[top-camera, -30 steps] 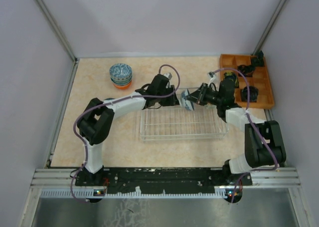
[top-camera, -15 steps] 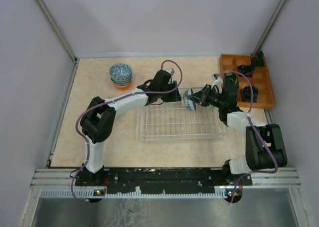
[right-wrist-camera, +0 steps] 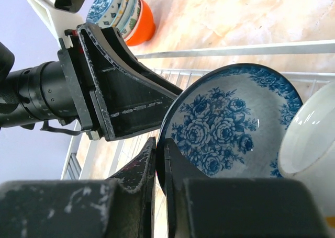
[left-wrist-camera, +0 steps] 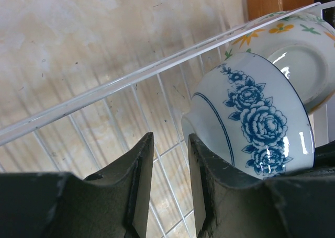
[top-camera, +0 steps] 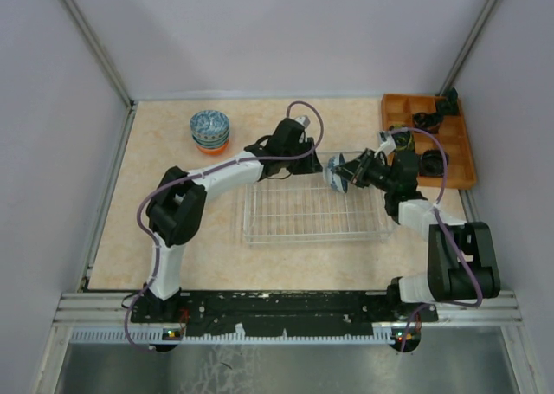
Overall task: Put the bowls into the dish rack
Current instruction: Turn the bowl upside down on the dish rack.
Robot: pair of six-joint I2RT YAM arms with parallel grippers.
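My right gripper [right-wrist-camera: 159, 144] is shut on the rim of a white bowl with blue roses [right-wrist-camera: 225, 123] and holds it on edge over the back right of the wire dish rack [top-camera: 312, 210]. This bowl also shows in the left wrist view [left-wrist-camera: 256, 117] and in the top view [top-camera: 336, 173]. A second bowl with orange and green flowers [left-wrist-camera: 298, 65] stands just behind it. My left gripper [left-wrist-camera: 170, 141] is partly open and empty, just left of the held bowl above the rack's grid. A stack of bowls [top-camera: 209, 130], the bottom one orange, stands at the back left.
An orange wooden compartment tray [top-camera: 428, 138] with black items sits at the back right, behind the right arm. The rack's raised back rail [left-wrist-camera: 131, 78] runs just beyond my left fingers. Grey walls close in the table on three sides.
Both grippers have shifted to the right along the rack's back edge. The right one still carries the blue rose bowl and the left one stays close beside it.
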